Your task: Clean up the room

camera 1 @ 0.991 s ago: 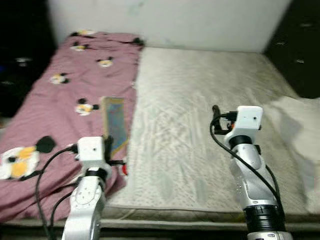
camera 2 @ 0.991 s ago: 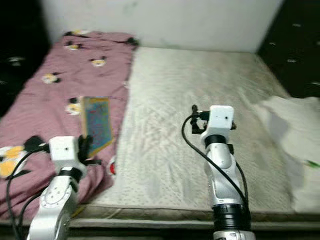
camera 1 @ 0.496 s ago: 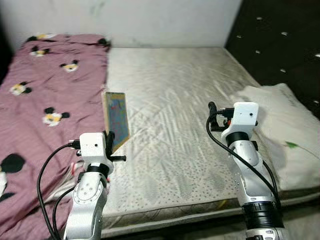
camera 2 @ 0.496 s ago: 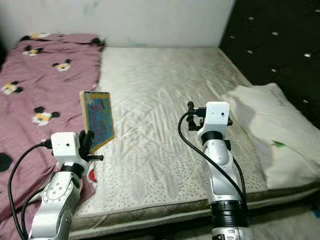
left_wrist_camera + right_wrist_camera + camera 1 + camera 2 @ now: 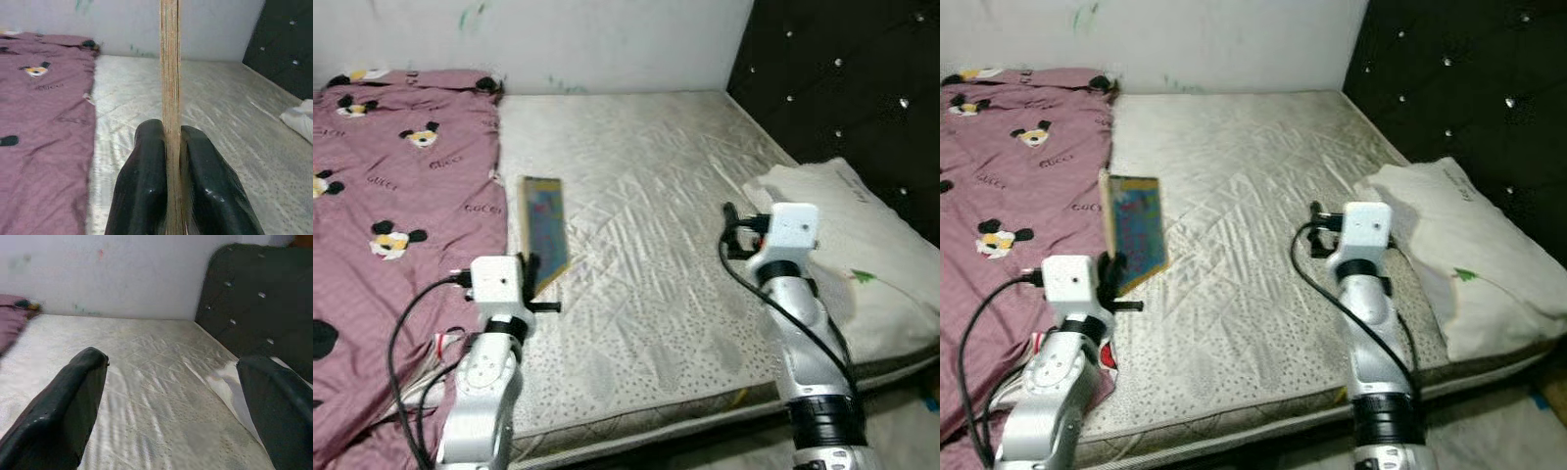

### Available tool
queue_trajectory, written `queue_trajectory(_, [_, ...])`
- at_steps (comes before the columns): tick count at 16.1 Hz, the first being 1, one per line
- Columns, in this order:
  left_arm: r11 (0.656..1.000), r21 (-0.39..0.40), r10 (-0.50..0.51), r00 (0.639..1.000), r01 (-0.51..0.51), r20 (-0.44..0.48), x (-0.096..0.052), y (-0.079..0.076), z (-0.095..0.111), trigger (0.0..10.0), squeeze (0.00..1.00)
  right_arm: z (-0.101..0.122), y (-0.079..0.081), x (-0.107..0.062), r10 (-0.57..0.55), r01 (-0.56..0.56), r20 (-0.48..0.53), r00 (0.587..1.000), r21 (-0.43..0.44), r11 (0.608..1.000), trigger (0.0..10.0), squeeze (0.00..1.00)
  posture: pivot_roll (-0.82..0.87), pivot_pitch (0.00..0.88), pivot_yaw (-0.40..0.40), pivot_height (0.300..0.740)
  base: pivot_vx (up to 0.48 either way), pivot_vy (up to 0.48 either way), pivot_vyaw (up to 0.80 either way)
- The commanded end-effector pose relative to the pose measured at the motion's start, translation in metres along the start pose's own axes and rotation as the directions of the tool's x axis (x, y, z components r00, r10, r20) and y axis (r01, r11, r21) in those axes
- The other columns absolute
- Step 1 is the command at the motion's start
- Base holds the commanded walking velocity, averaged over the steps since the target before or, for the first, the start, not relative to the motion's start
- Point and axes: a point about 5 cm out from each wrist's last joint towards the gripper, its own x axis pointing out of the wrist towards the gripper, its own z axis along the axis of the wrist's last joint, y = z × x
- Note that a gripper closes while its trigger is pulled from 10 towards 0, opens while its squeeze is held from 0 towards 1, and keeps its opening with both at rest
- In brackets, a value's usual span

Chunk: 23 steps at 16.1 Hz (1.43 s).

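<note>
Left tool (image 5: pixel 171 161) is clamped on a thin book (image 5: pixel 544 233), fingers (image 5: pixel 144 171) pressed flat on both faces. The book stands upright, lower edge in the grip, held above the bed (image 5: pixel 646 196) near the seam where the blanket meets bare mattress. In the left eye view it sits left of centre, cover blurred, bluish with a pale border. In the left wrist view it's edge-on, a narrow tan strip running up from between the fingers to the top of the frame.

Right tool (image 5: pixel 171 421) is spread wide with nothing between the fingers. It hangs over the bare mattress, right of centre in the head views, silver arm (image 5: pixel 798 343) rising from the lower right. Right wrist view looks across the quilted mattress toward the wall (image 5: pixel 107 274) and headboard.

Pink blanket (image 5: pixel 391 196) with cartoon mouse prints covers the left part of the bed, from upper left down to the lower left corner. White pillow (image 5: pixel 871 264) lies at the right edge of the mattress, against the dark tufted headboard (image 5: pixel 842 88) in the upper right. Pillow has a small green mark (image 5: pixel 860 277) on it; can't tell what it is. Black cables loop off both wrists.
</note>
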Motion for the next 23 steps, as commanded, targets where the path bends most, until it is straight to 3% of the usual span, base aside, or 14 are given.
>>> queue_trajectory(1, [1.000,-0.007,0.002,0.999,-0.002,0.052,0.003,0.000,0.010,10.0,0.00,0.001,0.000,0.002,0.001,-0.001,0.005,1.000,-0.001,1.000,10.0,0.00,0.01,0.033,-0.024,0.740,0.000,0.000,0.00])
queue_trajectory(4, [1.000,-0.003,0.007,0.999,-0.007,0.050,0.003,0.002,0.009,10.0,0.00,-0.005,0.007,0.000,0.039,-0.039,-0.031,0.999,0.012,0.999,10.0,0.00,0.01,0.031,-0.023,0.740,0.000,0.000,0.00])
queue_trajectory(15, [0.999,-0.003,-0.039,0.998,0.039,0.057,0.003,-0.003,0.012,10.0,0.00,-0.007,0.010,0.001,0.045,-0.044,-0.039,0.998,0.025,0.999,10.0,0.00,0.01,0.046,-0.023,0.740,0.000,0.000,0.00])
queue_trajectory(20, [0.999,-0.006,-0.050,0.997,0.050,0.052,0.003,-0.005,0.011,10.0,0.00,-0.008,0.009,0.001,0.039,-0.038,-0.045,0.998,0.030,0.999,10.0,0.00,0.01,0.050,-0.022,0.740,0.000,-0.352,0.00])
queue_trajectory(23, [0.999,-0.004,-0.054,0.997,0.054,0.049,0.003,-0.005,0.010,10.0,0.00,-0.008,0.010,0.001,0.040,-0.038,-0.045,0.998,0.042,0.998,10.0,0.00,0.01,0.052,-0.019,0.740,0.000,-0.334,-0.69])
